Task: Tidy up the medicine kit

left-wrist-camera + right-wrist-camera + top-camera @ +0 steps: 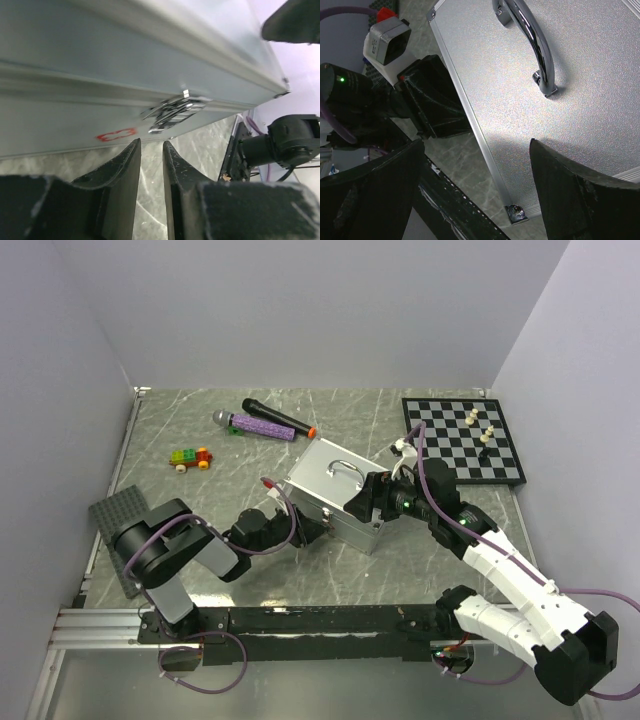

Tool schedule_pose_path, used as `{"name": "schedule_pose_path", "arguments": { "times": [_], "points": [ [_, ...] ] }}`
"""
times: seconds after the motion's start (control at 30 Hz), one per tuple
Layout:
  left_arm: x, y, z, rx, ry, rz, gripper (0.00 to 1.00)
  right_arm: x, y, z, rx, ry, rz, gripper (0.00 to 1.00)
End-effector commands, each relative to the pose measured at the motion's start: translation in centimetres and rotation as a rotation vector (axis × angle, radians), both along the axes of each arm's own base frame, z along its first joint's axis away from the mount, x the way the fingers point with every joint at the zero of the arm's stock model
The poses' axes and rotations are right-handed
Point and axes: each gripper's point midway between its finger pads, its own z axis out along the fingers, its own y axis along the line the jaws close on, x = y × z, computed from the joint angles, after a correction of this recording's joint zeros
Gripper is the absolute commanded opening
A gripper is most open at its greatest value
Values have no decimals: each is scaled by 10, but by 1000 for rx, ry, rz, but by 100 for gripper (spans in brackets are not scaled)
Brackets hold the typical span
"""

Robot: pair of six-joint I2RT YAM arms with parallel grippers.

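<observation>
Case (335,490) closed, microphone (278,419), chessboard (445,440) behind

metal case (330,478) blocks mid-table, chessboard (465,440) near its right, microphone (275,418) behind, gaps between

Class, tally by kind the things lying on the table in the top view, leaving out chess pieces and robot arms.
Silver metal case with handle: 1
Microphones, one black, one purple: 2
Black-and-white chessboard: 1
Colourful block toy car: 1
Dark grey studded plate: 1
Total: 6
</observation>
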Motion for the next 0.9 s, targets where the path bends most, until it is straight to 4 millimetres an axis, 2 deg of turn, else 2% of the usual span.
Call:
{"name": "schedule_pose_path", "arguments": {
  "times": [0.0,0.17,0.2,0.23,0.27,0.3,0.4,0.47,0.53,0.57,0.67,0.77,0.87],
  "points": [
    [9,-3,40,-132,-115,29,29,-1,2,7,14,-26,9,92],
    [-1,14,36,-90,-90,55,30,0,-5,10,-5,-41,-24,93],
    [-3,22,45,-94,-97,78,33,1,-9,10,-17,-47,-44,94],
    [-5,31,43,-72,-81,109,39,2,-14,11,-26,-58,-66,95],
    [-5,40,50,-67,-76,145,45,3,-20,12,-40,-72,-95,96],
    [-3,49,44,-20,-39,191,51,4,-26,13,-51,-83,-127,97],
    [12,88,49,118,53,407,65,8,-50,20,-88,-130,-243,100],
    [23,121,65,171,70,575,75,13,-71,24,-130,-149,-346,100],
    [22,140,80,178,71,611,84,15,-89,26,-174,-146,-438,100],
    [20,144,82,186,83,590,99,15,-96,26,-193,-136,-466,100],
    [24,170,70,230,194,615,96,13,-107,18,-230,-98,-511,100],
    [30,197,68,223,260,728,96,9,-108,13,-218,-87,-514,100],
    [36,224,86,193,247,895,96,6,-108,15,-187,-111,-511,100]
  ]
}}
